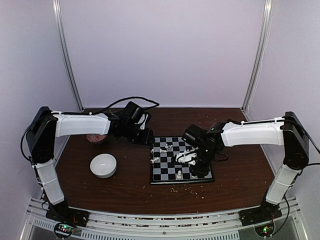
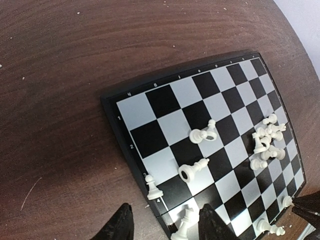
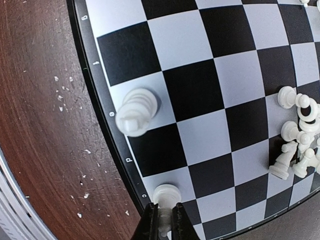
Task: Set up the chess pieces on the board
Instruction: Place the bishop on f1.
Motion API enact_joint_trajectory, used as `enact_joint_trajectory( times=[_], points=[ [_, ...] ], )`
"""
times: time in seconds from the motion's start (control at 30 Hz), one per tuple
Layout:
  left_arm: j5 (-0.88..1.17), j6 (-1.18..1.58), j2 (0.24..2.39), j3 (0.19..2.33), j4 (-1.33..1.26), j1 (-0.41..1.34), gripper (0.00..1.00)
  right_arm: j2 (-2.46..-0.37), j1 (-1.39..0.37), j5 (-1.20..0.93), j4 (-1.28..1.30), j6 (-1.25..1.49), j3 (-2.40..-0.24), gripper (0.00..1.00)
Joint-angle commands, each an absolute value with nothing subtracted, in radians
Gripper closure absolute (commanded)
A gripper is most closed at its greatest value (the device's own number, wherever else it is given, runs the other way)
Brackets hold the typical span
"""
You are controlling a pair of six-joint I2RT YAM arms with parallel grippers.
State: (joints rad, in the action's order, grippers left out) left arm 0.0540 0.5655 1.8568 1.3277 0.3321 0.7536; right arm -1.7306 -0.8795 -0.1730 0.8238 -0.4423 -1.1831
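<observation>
The board (image 1: 162,173) lies flat, with black and pale grey checks inside a thin black rim. The pieces (image 2: 267,142) are small, white and plastic. Most are heaped together near the board's middle, many of them tipped over. Two more (image 2: 194,169) lie on their sides in its far left part, and one of these shows a hollow base. A pawn (image 2: 152,189) lies on its side on a square at the board's left edge. Another (image 3: 136,112) stands upright in the near row. At the board's near right corner a piece (image 3: 166,192) is pinched between the closed fingers of the right gripper (image 3: 164,220).
</observation>
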Motion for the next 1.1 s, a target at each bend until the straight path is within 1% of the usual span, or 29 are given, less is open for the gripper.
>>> enact_joint_trajectory(
  times=[0.0, 0.53, 0.57, 0.7, 0.77, 0.83, 0.93, 1.07],
  points=[
    [0.072, 0.575, 1.847, 1.318, 0.289, 0.747, 0.55, -1.736, -0.885, -0.136, 0.805, -0.440, -1.186, 0.96],
    [0.076, 0.579, 1.847, 1.307, 0.282, 0.747, 0.55, -1.759, -0.886, -0.170, 0.805, -0.439, -1.196, 0.94],
    [0.076, 0.579, 1.847, 1.306, 0.282, 0.747, 0.55, -1.759, -0.885, -0.170, 0.804, -0.439, -1.196, 0.93],
    [0.077, 0.579, 1.845, 1.304, 0.282, 0.748, 0.55, -1.742, -0.885, -0.151, 0.809, -0.437, -1.194, 0.82],
    [0.077, 0.579, 1.844, 1.301, 0.281, 0.747, 0.55, -1.718, -0.883, -0.148, 0.823, -0.432, -1.200, 0.71],
    [0.079, 0.577, 1.844, 1.301, 0.282, 0.747, 0.55, -1.686, -0.879, -0.155, 0.849, -0.433, -1.213, 0.65],
    [0.091, 0.557, 1.844, 1.309, 0.290, 0.747, 0.54, -1.636, -0.874, -0.147, 0.902, -0.437, -1.250, 0.60],
    [0.124, 0.496, 1.822, 1.307, 0.300, 0.749, 0.54, -1.568, -0.836, -0.176, 0.970, -0.448, -1.308, 0.58]
  ],
)
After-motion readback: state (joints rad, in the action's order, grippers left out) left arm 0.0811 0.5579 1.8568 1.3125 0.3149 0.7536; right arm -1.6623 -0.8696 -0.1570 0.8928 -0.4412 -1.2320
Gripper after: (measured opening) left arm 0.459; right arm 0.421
